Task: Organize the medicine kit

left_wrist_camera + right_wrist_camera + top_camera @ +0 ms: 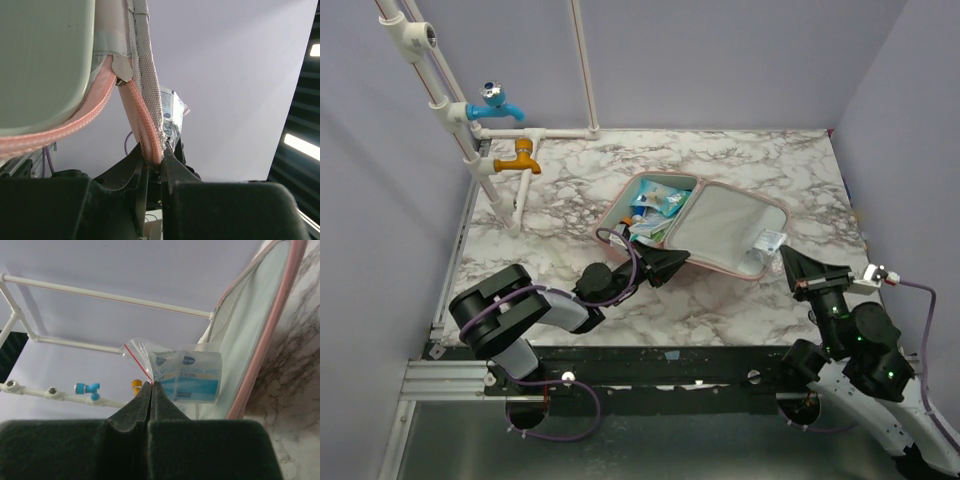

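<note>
The medicine kit point(720, 225) lies open on the marble table point(760, 160) between the two end effectors, its pink shell spread in two halves with pale grey lining showing.

The left end effector point(156, 159) is closed tight on the kit's near rim. In the left wrist view its two dark fingers point(172, 172) pinch the pink zipper edge point(142, 132), with no gap visible beyond the fabric itself. The half packed with blue and white packets point(660, 205) sits just beyond this end effector, farther from the arm bases. The bare grey half opens out to its right.

The right end effector point(151, 386) is also fully closed, its fingertips meeting on the red-striped corner of a clear zip bag point(142, 354). Inside the bag is a blue-and-white sachet point(192, 377) printed "ALCOHOL WIPE". The bag hangs directly ahead of the fingertips and above the near right corner of the kit's grey half. That pink-trimmed half rises just to the right of the end effector in the right wrist view.
</note>
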Robot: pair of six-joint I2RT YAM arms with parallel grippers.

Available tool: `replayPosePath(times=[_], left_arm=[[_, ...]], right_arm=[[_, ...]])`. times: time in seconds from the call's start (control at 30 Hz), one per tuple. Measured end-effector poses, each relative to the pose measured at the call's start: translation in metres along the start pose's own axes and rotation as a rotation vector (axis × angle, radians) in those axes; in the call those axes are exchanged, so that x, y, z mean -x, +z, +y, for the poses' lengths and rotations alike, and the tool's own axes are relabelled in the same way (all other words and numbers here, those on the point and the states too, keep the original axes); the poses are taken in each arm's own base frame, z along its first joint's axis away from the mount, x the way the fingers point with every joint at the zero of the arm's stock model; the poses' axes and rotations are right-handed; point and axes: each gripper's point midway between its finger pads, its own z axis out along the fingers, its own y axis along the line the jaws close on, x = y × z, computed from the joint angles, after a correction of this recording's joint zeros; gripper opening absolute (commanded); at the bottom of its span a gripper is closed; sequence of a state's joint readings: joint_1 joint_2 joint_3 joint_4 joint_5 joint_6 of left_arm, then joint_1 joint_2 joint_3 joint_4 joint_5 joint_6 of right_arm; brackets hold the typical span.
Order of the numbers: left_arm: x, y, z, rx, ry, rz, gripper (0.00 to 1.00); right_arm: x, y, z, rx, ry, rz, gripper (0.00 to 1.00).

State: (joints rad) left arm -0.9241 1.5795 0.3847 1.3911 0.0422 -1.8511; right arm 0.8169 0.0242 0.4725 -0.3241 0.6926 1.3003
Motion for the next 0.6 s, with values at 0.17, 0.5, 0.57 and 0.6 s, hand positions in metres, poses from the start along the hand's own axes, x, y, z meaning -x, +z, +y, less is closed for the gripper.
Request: replayPosePath(times=[0.17,0.5,0.57,0.6], left_arm=[[-0.001,-0.001,-0.005,-0.013,0.002,0.003,0.00],[-0.003,-0.001,-0.010,-0.025,0.013,0.007,0.00],[-0.003,-0.001,-0.010,-0.026,0.017,0.008,0.00],[-0.003,-0.001,-0.010,-0.027,0.020,0.009,0.00]], right_arm=[[0.020,-0.019,0.010,-0.082,-0.070,0.020,0.01],[0.005,-0.027,-0.047,-0.285,-0.244,0.102,0.01],[0.003,-0.027,-0.052,-0.303,-0.260,0.111,0.01],[0.003,-0.027,-0.053,-0.308,-0.266,0.112,0.01]])
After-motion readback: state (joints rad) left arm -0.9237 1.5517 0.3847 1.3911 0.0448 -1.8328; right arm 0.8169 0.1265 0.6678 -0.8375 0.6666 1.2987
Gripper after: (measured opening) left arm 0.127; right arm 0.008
